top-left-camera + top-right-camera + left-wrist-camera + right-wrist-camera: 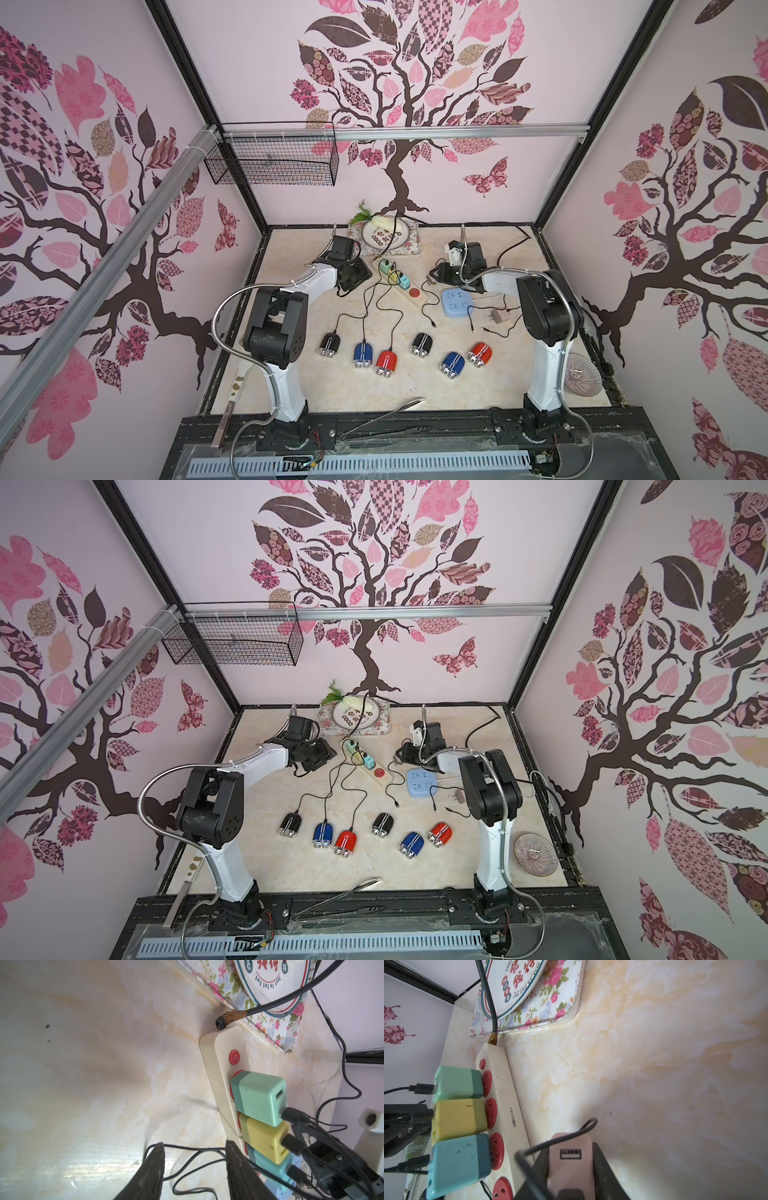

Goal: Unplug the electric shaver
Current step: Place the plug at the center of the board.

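Enclosure walls are papered in a pink-and-brown tree print. The tabletop is glossy, in a cream marble pattern.

The power strip is taken as landmark: a long cream plastic bar laid on a slant, its cord end against a floral tray, its other end angled toward the right arm's base.

Three cabled shavers are noted robot-ward of the strip, well apart from it: black shaver, blue shaver, red shaver. Their shells are rounded, glossy and striped, with twin metal heads turned toward the robot.

Three boxy matte adapters are seated upright on the strip in a touching row: green adapter, yellow adapter, blue adapter. Thin black leads are plugged into their outer faces.

The left gripper is held just beside the strip's left flank, level with the yellow and blue adapters. Its fingers are parted to a moderate gap with nothing gripped, and slack leads are crossed beneath.

The right gripper is placed at the strip's right flank, near a vacant socket, and is clamped on a pink adapter whose USB port is seen empty.

The next pull is judged to fall to the left gripper, the empty one. It would be made straight off the strip's face, square to its long axis.
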